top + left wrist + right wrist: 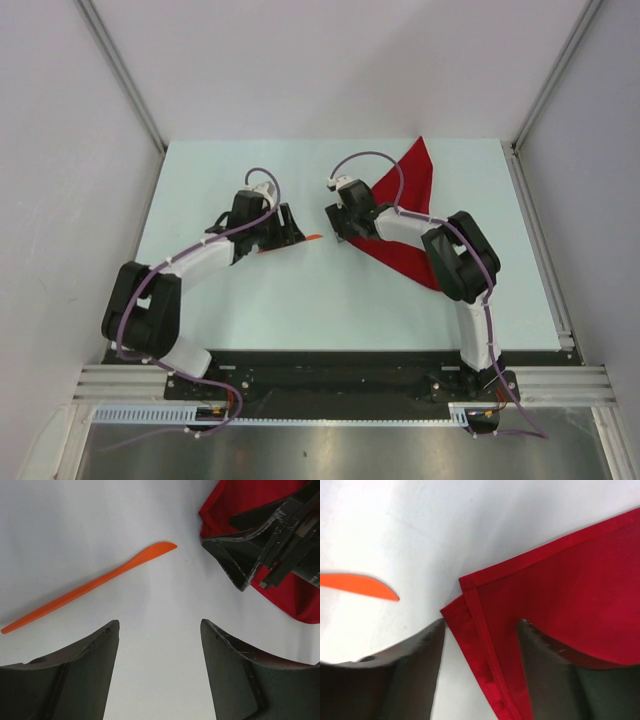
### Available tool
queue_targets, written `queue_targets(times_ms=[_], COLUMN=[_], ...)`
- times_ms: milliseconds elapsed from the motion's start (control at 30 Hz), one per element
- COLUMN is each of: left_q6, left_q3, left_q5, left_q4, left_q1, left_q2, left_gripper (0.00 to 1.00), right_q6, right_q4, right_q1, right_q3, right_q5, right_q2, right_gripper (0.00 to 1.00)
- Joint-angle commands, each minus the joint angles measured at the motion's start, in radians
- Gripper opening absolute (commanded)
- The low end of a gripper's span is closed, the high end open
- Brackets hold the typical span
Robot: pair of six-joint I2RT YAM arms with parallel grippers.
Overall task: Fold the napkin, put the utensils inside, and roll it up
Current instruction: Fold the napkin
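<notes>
The surface I work over is a pale mint board, walled by plain white panels on three sides. Along its near edge runs a silver aluminium rail, and a brushed metal sheet lies beside that.

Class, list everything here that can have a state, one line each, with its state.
Napkin: folded, two layers showing at its corner, lying on the table.
Orange plastic knife: lying flat on the table, outside the napkin, not held.
Left gripper: jaws open, empty.
Right gripper: jaws open, straddling the napkin's corner.
</notes>
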Motion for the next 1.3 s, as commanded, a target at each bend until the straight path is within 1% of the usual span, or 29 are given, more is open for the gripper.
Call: queue_targets(times_ms=[0,133,167,233,267,333,367,433,467,567,700,767,800,900,933,967,1000,1033,1067,1133,1167,1233,1267], left_q6=[-0.015,-0.016,-0.016,-0.016,-0.016,-0.015,-0.018,-0.018,-0.018,-0.021,-0.021,-0.02,-0.021,-0.016,-0.01,-0.007,-0.004,0.0,0.0,0.002,0.002,0.0,0.0], left_q3=[-0.007,-0.006,-0.006,-0.006,-0.006,-0.006,-0.009,-0.012,-0.013,-0.015,-0.015,-0.015,-0.016,-0.013,-0.012,-0.01,-0.009,-0.009,-0.009,-0.012,-0.013,-0.018,-0.019], left_q5=[0.021,0.023,0.023,0.027,0.029,0.031,0.031,0.034,0.035,0.04,0.041,0.04,0.038,0.031,0.027,0.021,0.008,0.003,0.0,-0.003,-0.005,-0.005,-0.002], left_q4=[0.016,0.015,0.015,0.016,0.018,0.016,0.019,0.022,0.024,0.024,0.024,0.021,0.021,0.015,0.012,0.002,-0.001,-0.002,-0.002,-0.002,0.001,0.005,0.008], left_q1=[0.01,0.013,0.015,0.016,0.018,0.019,0.026,0.033,0.036,0.044,0.05,0.055,0.056,0.059,0.059,0.059,0.059,0.058,0.058,0.056,0.056,0.05,0.049], left_q2=[-0.065,-0.082,-0.082,-0.083,-0.083,-0.083,-0.083,-0.083,-0.085,-0.088,-0.089,-0.088,-0.088,-0.085,-0.082,-0.082,-0.083,-0.086,-0.086,-0.088,-0.086,-0.085,-0.082], left_gripper=[0.71,0.71,0.71,0.71,0.71,0.71,0.71,0.71,0.71,0.71,0.71,0.71,0.71,0.71,0.71,0.71,0.71,0.71,0.71,0.71,0.72,0.72,0.72], right_q6=[-0.028,-0.03,-0.03,-0.03,-0.03,-0.03,-0.018,0.004,0.031,0.076,0.174,0.191,0.205,0.222,0.226,0.226,0.225,0.217,0.216,0.222,0.228,0.24,0.269], right_q4=[-0.014,-0.02,-0.019,-0.017,-0.019,-0.019,-0.016,-0.005,0.001,0.012,0.038,0.043,0.043,0.04,0.029,0.026,0.021,0.008,-0.005,-0.047,-0.067,-0.145,-0.176], right_q1=[0.002,0.006,0.009,0.015,0.018,0.028,0.031,0.046,0.051,0.064,0.072,0.075,0.075,0.077,0.075,0.075,0.075,0.075,0.074,0.074,0.075,0.069,0.064], right_q3=[0.036,0.013,0.008,0.004,0.004,0.007,0.011,0.019,0.024,0.059,0.134,0.169,0.185,0.238,0.248,0.246,0.242,0.217,0.199,0.145,0.083,0.004,-0.069], right_q5=[0.041,0.061,0.061,0.059,0.055,0.041,0.033,0.023,0.021,0.021,-0.022,-0.046,-0.051,-0.071,-0.073,-0.108,-0.111,-0.114,-0.102,-0.083,-0.03,0.002,0.031], right_q2=[0.04,0.037,0.034,0.034,0.038,0.043,0.045,0.058,0.064,0.094,0.137,0.169,0.179,0.201,0.196,0.169,0.143,0.112,0.039,-0.05,-0.151,-0.251,-0.294], right_gripper=[0.58,0.47,0.41,0.35,0.29,0.23,0.19,0.15,0.1,0.06,0.05,0.06,0.07,0.19,0.33,0.43,0.52,0.66,0.7,0.76,0.78,0.8,0.81])
